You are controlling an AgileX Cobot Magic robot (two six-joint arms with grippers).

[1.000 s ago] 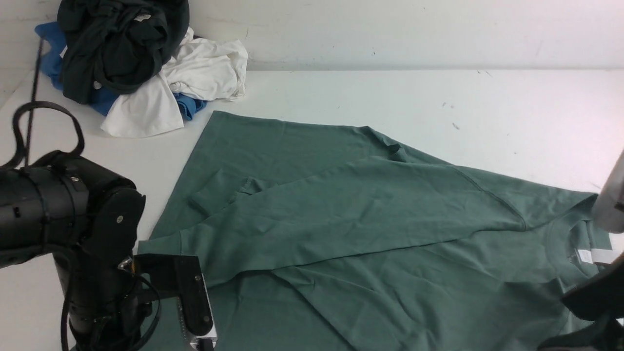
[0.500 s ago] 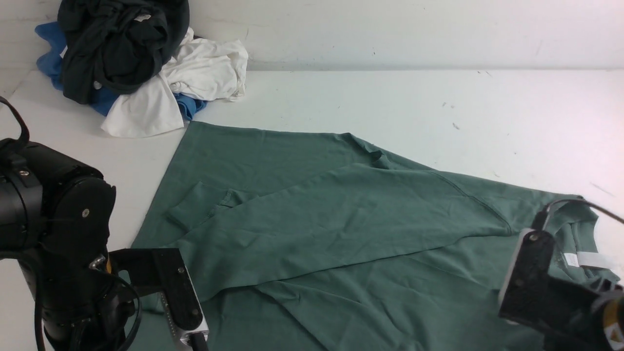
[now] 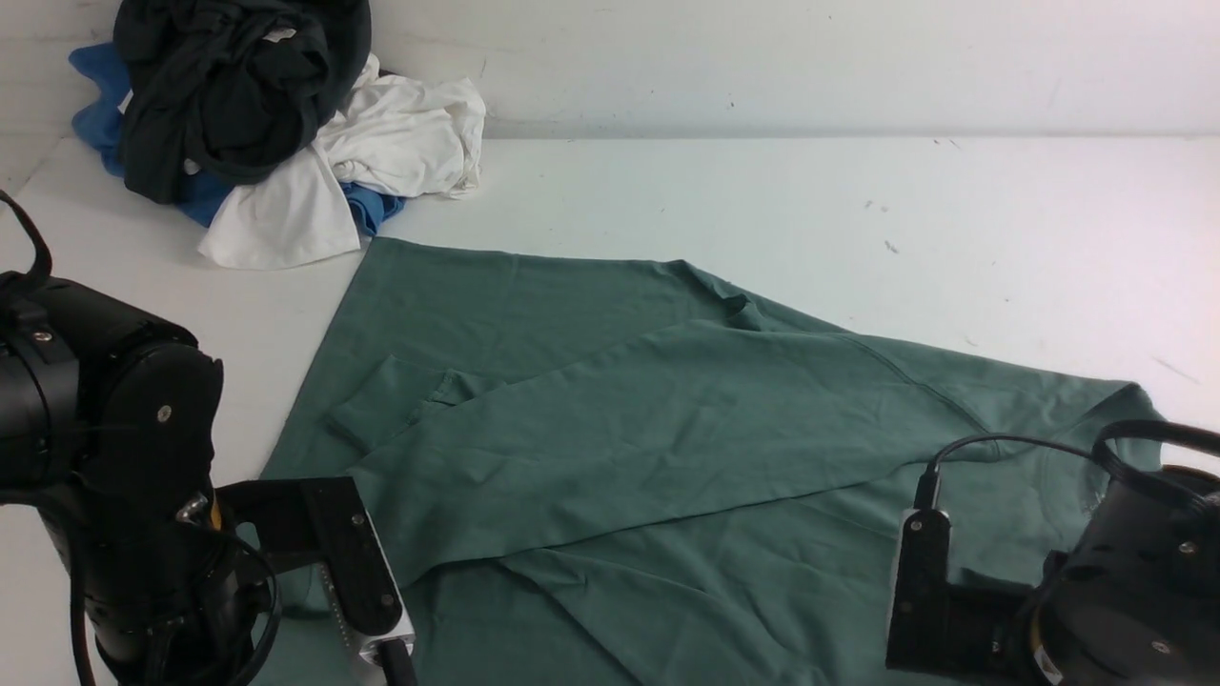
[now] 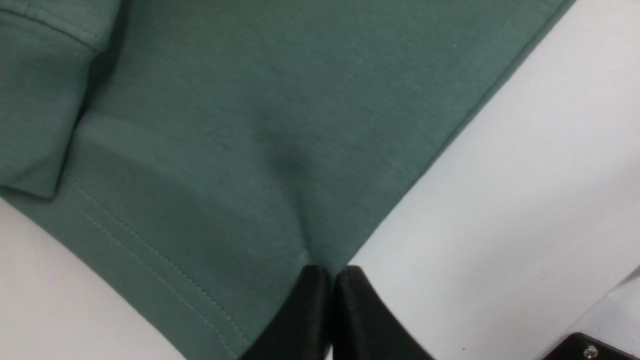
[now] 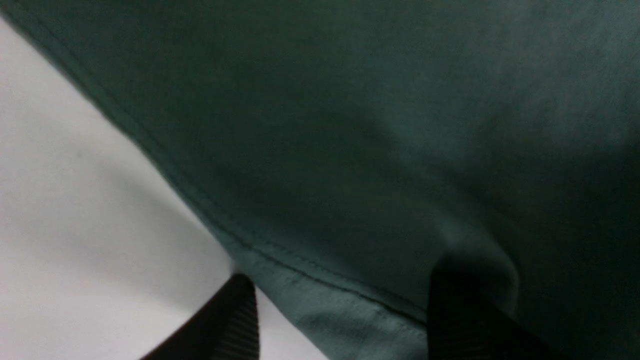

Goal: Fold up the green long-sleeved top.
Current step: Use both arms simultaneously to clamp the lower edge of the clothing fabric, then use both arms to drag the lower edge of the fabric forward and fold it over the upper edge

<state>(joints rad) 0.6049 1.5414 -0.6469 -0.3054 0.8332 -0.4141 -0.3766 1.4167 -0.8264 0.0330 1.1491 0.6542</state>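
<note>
Green long-sleeved top (image 3: 610, 429): matt knit cloth, fine-grained, lightly creased; stitched hem line just beside left gripper (image 4: 332, 272) jaws. Its fingers (image 4: 305, 320): smooth matt black, plastic-looking. Right gripper (image 5: 345, 280) fingers (image 5: 235, 325): black, ribbed face. Seamed hem between those jaws. Table (image 3: 762, 191): white, smooth, matt, faintly scuffed.

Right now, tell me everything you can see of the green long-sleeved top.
The green long-sleeved top is a plain sage-green knit with stitched hems, lying spread and slightly wrinkled on the white table. One long sleeve is folded across the body, cuff towards the left. The left gripper is shut, pinching an edge; the right gripper stands open astride another stitched edge. The neck is mostly hidden behind the right arm.
</note>
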